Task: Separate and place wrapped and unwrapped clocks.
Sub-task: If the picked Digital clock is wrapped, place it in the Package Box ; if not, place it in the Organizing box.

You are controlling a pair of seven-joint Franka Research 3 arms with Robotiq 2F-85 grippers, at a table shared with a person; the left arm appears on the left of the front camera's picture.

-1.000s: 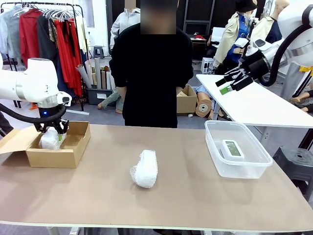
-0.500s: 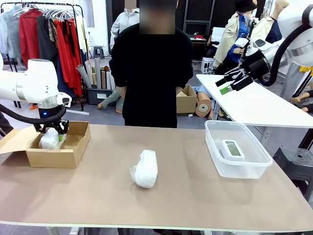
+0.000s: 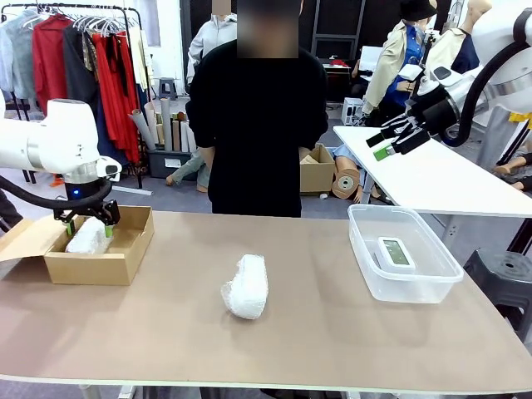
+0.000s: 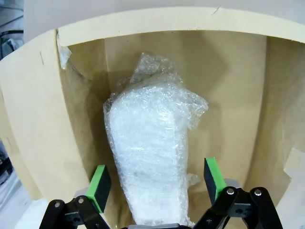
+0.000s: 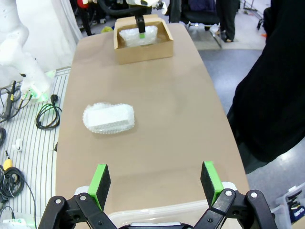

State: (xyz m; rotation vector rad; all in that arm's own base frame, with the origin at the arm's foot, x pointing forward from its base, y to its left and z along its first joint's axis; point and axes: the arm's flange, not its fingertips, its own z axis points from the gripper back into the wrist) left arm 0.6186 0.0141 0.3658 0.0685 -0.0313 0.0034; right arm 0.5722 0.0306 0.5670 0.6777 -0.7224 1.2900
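Hovering over the box [image 3: 100, 268] at the table's [image 3: 316, 332] left end, left claw [image 3: 89, 226] stands wide, green pads either side of a bundle [image 3: 87, 239] that lies on the box floor; pads look clear of the wrap, so not gripped. Left wrist view confirms: the bundle lies lengthwise between the open fingers, with cardboard walls around it. Right claw [image 3: 378, 145] is up high at the right, well away from the table, also wide and holding nothing. The clock [image 3: 396, 252], unwrapped, lies screen up inside the clear bin [image 3: 366, 258] at the table's right end. The second bundle [image 3: 247, 287] lies loose on the table mid-way, well apart from both box and bin. A person [image 3: 258, 125] stands at the far side, hands not on the table. Progress call: roughly two of three items sorted, one wrapped in the box and the unwrapped one in the bin. Left to do, as I judge it: lift the left claw out of the box, fetch the middle bundle and drop it in the box beside the first. Space in the box looks enough, though part of its floor is hidden by the arm.
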